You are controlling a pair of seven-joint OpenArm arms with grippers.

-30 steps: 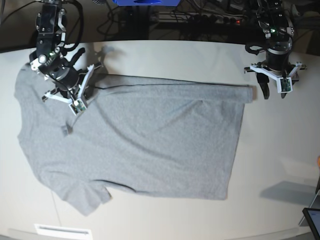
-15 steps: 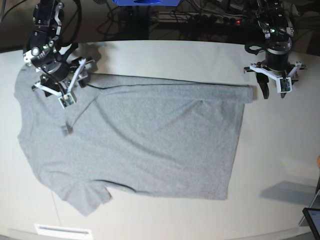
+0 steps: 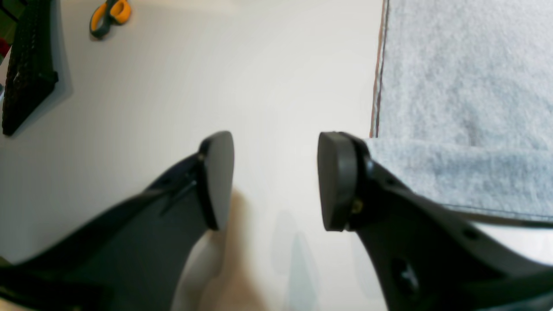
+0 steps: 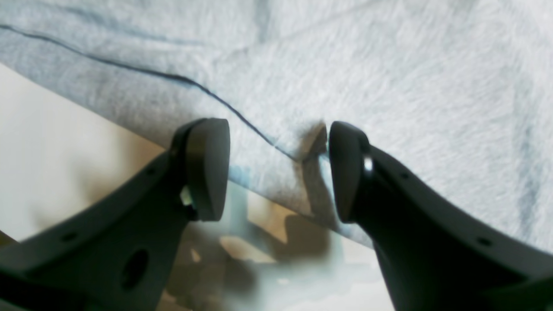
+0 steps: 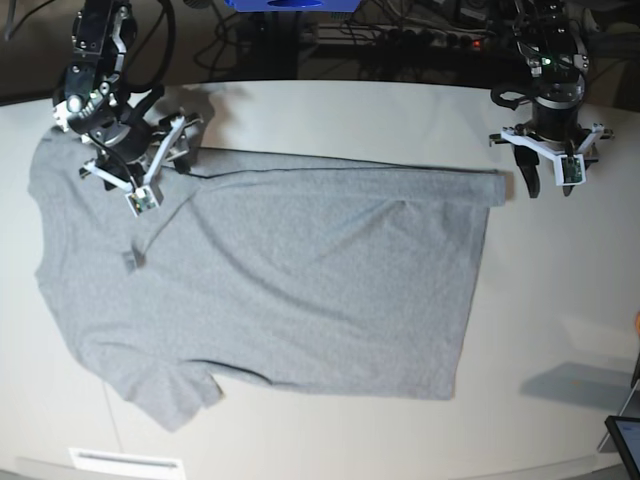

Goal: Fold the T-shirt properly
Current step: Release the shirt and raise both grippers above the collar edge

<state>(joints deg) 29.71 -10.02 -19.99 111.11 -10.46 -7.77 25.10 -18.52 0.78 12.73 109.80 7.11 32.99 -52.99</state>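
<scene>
Grey T-shirt point(image 5: 280, 280) spread flat, plain side up, across centre and left of white desk point(image 5: 560, 290) in base view; one sleeve toward near-left corner, hem end toward right. Thin dark fold line along far edge in base view, w/ narrow strip of fabric turned over. Right gripper point(image 5: 150, 165) above far-left part of shirt, nr fold line; fingers point(image 4: 207, 168) released, spread apart, nothing between them; in right wrist view, doubled shirt edge point(image 4: 259, 142) and dark seam line below gap, bare desk beyond edge. Left gripper point(image 5: 545, 180) over bare desk just beside shirt's far-right corner; fingers point(image 3: 218, 177) released, wide gap, empty; in left wrist view, hem edge point(image 3: 378, 69) w/ stitching just beside one finger, folded strip of fabric running behind that finger; contact w/ cloth not discernible. Orange-handled tool point(image 3: 110, 15) and black object point(image 3: 28, 65) at far-left of left wrist view, well apart from shirt. Dark device corner point(image 5: 625, 440) at near-right desk edge in base view.
</scene>
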